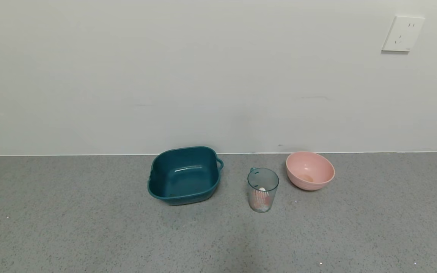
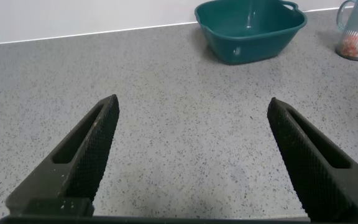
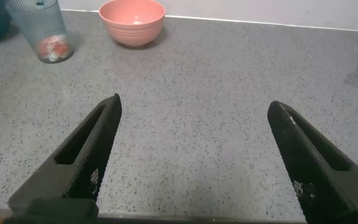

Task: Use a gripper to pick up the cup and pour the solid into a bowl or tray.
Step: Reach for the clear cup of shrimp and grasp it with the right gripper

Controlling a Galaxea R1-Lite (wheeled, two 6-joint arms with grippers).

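The clear blue-green ribbed cup (image 1: 263, 189) stands upright on the grey counter, between the teal basin and the pink bowl (image 1: 310, 170). Pink-red and white bits of solid (image 1: 261, 205) lie in its bottom. The cup also shows in the left wrist view (image 2: 357, 30) and the right wrist view (image 3: 43, 28); the bowl shows in the right wrist view (image 3: 132, 21). My left gripper (image 2: 193, 104) is open and empty over bare counter, far from the cup. My right gripper (image 3: 193, 103) is open and empty over bare counter too. Neither gripper shows in the head view.
A dark teal squarish basin (image 1: 184, 175) with handles stands to the left of the cup, near the wall; it shows in the left wrist view (image 2: 252, 28). A white wall with a socket plate (image 1: 402, 33) rises behind the counter (image 1: 89, 227).
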